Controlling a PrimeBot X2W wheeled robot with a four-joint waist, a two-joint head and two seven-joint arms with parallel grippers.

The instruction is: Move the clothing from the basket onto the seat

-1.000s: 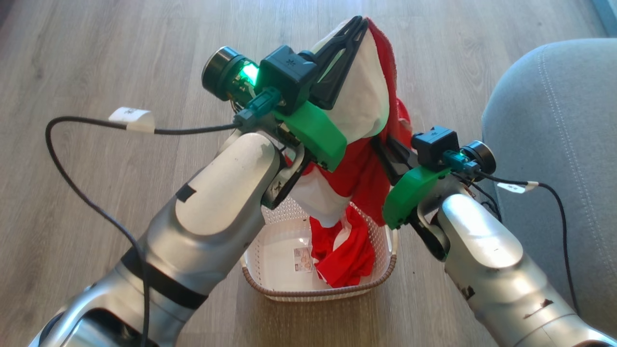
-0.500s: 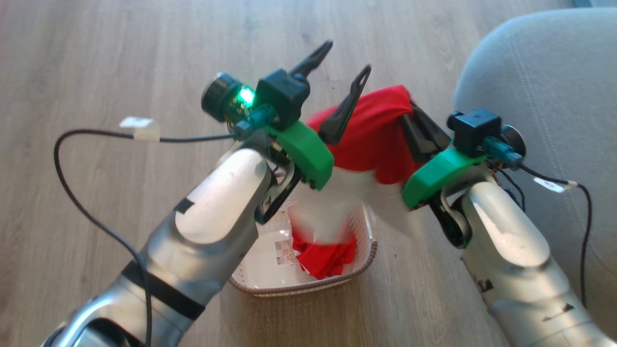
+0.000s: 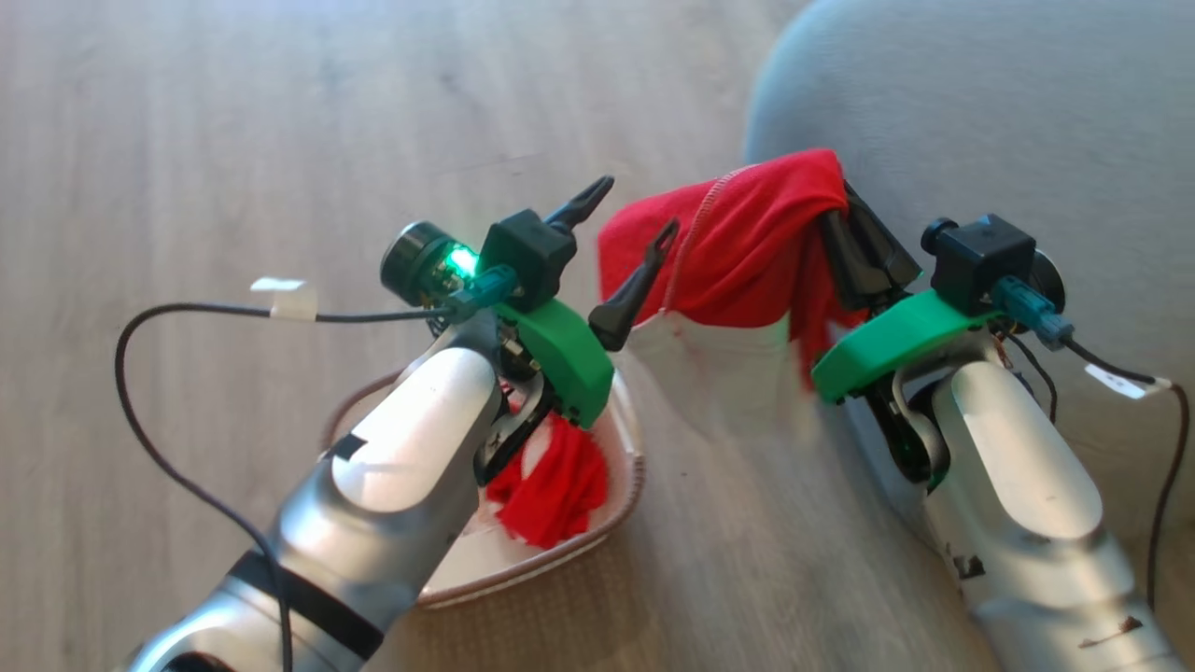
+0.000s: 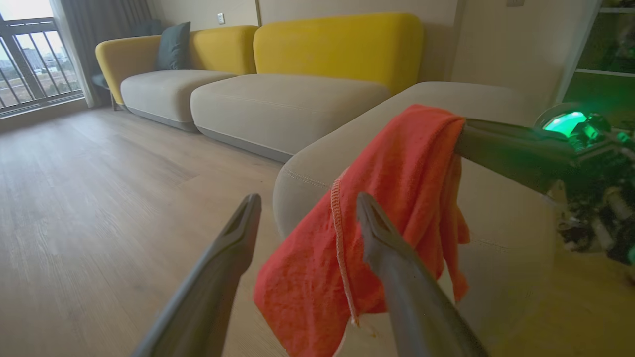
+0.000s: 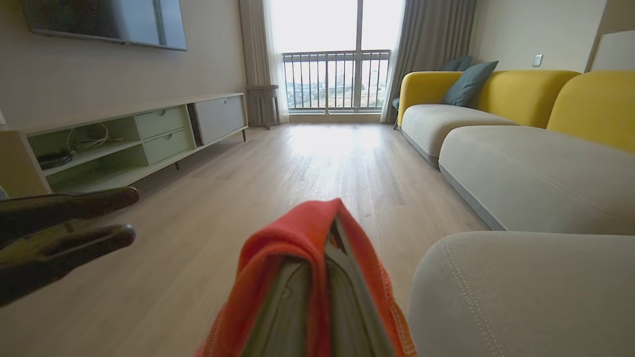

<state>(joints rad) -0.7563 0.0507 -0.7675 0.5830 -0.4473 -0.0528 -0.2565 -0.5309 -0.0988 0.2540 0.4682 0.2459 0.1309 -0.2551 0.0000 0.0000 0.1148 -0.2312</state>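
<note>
Red garment (image 3: 747,243) hangs clamped in my right gripper (image 3: 845,210) at two o'clock, before the grey sofa (image 3: 980,103). My left gripper (image 3: 637,207), fingers apart, sits at its nine o'clock. More red clothing (image 3: 551,485) lies in the basket (image 3: 631,481).

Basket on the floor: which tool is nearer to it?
Left. The left tool hangs open above the basket; the right tool is beside the sofa, gripping red clothing.
</note>
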